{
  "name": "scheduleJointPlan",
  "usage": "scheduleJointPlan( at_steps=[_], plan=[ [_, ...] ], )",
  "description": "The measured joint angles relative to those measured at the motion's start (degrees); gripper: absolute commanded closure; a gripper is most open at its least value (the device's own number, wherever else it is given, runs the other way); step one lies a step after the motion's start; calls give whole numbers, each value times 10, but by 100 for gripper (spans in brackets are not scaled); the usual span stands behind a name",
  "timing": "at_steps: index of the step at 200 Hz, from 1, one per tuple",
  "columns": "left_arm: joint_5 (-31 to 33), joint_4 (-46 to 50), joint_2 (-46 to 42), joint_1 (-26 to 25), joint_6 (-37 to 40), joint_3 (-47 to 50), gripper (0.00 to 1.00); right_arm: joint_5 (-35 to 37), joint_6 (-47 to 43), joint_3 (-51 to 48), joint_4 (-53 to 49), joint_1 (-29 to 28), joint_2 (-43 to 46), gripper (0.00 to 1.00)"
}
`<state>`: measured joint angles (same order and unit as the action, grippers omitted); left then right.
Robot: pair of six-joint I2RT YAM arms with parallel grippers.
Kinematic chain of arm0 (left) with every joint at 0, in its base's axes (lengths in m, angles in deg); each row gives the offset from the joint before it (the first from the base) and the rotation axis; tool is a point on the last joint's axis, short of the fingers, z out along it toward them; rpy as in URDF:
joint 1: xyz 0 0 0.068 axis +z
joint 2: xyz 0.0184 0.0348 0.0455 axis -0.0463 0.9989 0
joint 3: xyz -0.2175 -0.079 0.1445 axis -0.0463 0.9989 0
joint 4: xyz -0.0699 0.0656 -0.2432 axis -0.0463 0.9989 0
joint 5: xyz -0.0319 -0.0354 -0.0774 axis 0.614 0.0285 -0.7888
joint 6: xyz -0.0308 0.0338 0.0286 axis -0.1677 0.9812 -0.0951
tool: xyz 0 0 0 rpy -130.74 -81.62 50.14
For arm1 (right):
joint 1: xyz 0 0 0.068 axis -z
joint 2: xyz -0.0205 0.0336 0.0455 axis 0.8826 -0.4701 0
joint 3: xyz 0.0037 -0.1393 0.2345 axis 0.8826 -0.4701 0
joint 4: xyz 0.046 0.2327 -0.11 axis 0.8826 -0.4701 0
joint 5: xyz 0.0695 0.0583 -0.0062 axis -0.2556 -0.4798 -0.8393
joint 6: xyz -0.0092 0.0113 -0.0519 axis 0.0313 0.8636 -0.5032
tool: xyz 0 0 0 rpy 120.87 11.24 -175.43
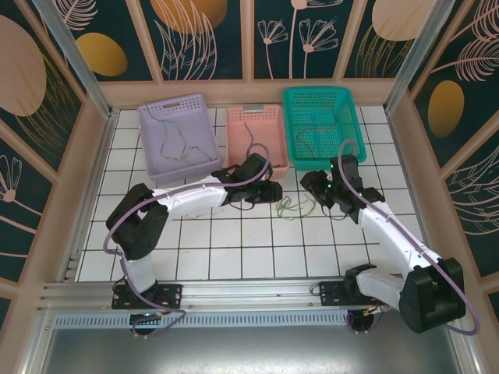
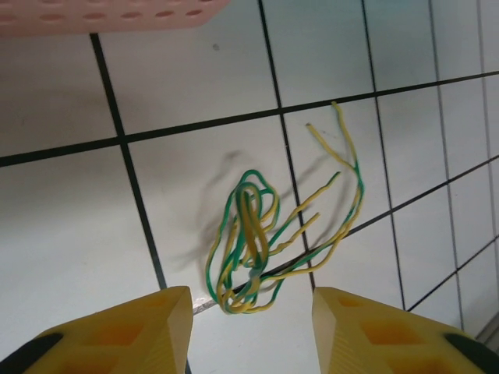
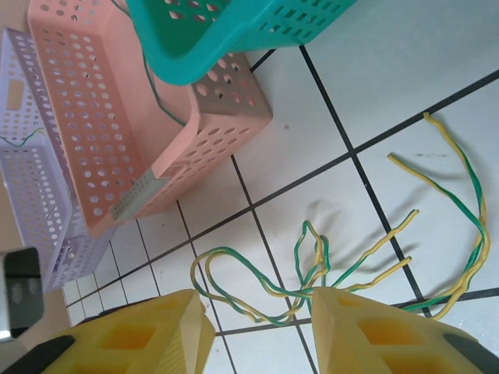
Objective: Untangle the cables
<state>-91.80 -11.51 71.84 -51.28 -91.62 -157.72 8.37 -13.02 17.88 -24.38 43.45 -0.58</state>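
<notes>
Left gripper (image 2: 249, 308) and right gripper (image 3: 253, 308) are both about half open, and the cables (image 2: 251, 234) lie just ahead of each gap. Better to pinch single strands, not the clump.

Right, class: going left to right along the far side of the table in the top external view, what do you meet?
Lilac basket → pink basket → teal basket.

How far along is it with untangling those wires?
Seemingly done: single wires lie in the lilac basket, pink basket and teal basket. In hand: the left gripper and right gripper, both open, hover over the yellow-green tangle on the tiles. Left: that tangle is still knotted, nothing gripped.
</notes>
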Motion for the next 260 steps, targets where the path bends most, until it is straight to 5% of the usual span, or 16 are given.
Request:
scheduleJointPlan(
  at_steps=[87, 152, 212, 260],
  plan=[
    [-56, -53, 19, 25, -9, 0, 70, -23, 19, -52, 26, -12, -3, 60],
    [-61, -63, 31, 25, -13, 0, 100, -26, 25, -53, 35, -16, -3, 60],
    [-84, -89, 14, 25, -2, 26, 100, -48, 6, -56, 69, -19, -31, 60],
    [-137, -89, -21, 26, 40, 39, 100, -96, -103, -38, 83, -26, -93, 67]
  ],
)
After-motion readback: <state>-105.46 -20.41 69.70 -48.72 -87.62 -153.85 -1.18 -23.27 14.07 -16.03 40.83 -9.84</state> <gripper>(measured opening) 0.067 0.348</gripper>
